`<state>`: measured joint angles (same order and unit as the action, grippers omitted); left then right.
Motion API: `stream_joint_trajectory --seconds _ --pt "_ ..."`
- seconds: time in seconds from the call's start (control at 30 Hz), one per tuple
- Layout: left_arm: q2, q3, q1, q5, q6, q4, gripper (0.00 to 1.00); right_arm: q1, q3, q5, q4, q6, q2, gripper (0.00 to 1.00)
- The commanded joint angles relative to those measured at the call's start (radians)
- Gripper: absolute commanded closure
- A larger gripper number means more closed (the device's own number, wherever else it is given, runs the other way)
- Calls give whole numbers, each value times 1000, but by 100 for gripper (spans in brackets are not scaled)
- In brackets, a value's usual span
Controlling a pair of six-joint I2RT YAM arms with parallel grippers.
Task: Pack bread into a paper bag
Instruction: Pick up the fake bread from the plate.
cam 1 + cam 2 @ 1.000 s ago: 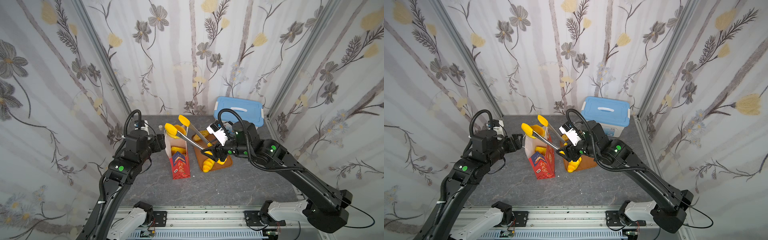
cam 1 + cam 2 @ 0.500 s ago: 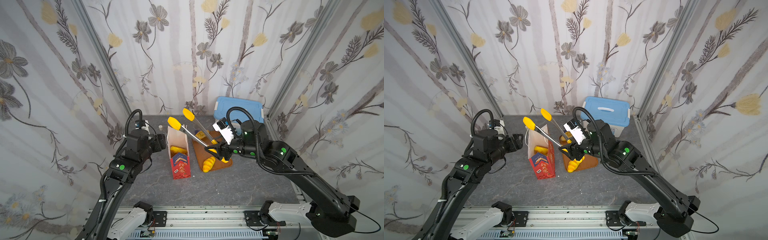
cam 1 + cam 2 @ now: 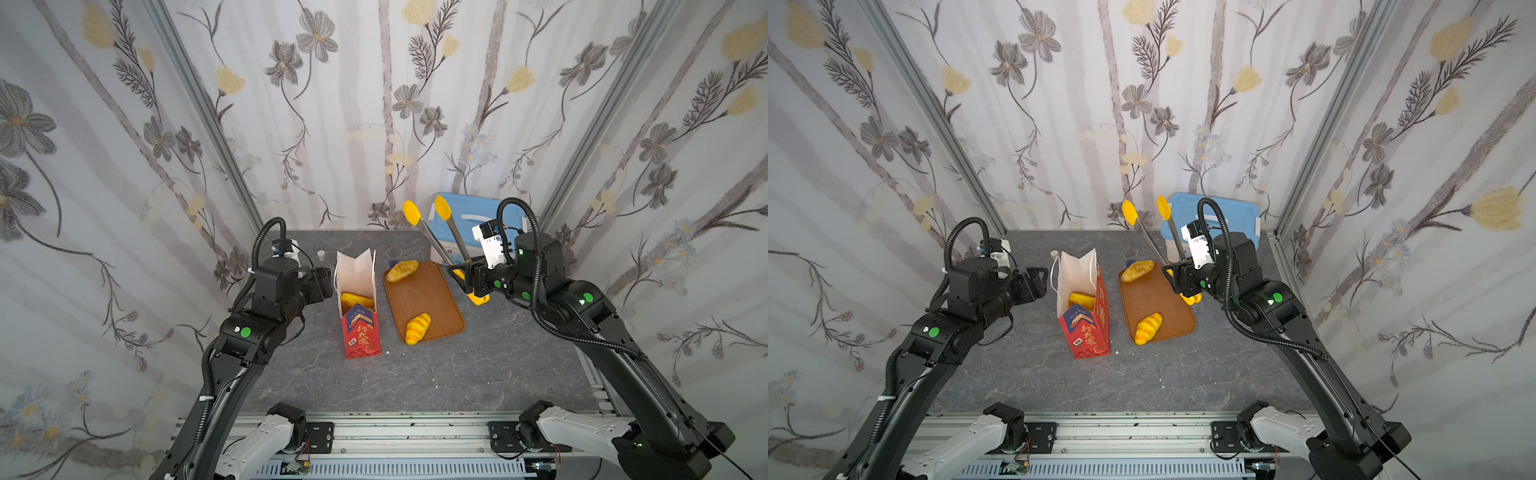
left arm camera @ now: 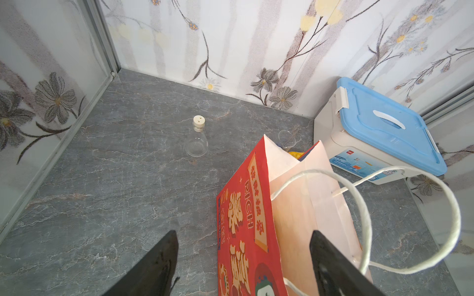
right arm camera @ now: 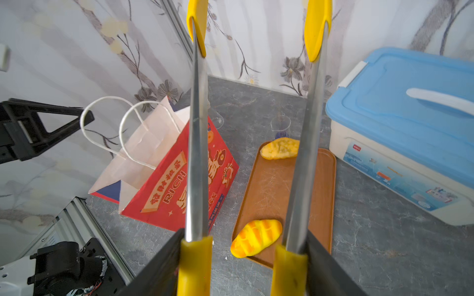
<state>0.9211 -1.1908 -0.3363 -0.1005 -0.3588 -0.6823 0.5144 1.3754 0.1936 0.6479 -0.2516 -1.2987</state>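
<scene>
Tongs (image 5: 198,128) swung from paper bag (image 3: 361,332) toward floral wall (image 3: 374,104), over grey tabletop (image 3: 457,374).

Bright, even, diffuse light, faint shadows, mild sheen on the bread (image 5: 256,237), wide-angle bending at edges.

Four bread loaves (image 3: 417,327), one paper bag (image 3: 362,338), one tray (image 3: 424,295), one tongs (image 5: 196,143), one box (image 4: 384,128), one flask (image 4: 197,143)

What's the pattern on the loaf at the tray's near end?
The loaf is yellow with orange stripes; the right wrist view shows it best.
</scene>
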Motion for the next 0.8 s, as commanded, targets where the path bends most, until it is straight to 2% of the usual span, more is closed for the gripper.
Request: stream_joint_trajectory --seconds 0.0,0.2,0.77 --pt "-2 6 2 1 4 38 18 -34 -61 112 -133 -61 -14 32" --pt "-8 13 1 -8 13 44 18 -87 -136 214 -196 -104 -85 33" --pt "-37 53 2 -20 24 61 18 -145 -357 440 -471 -241 -290 35"
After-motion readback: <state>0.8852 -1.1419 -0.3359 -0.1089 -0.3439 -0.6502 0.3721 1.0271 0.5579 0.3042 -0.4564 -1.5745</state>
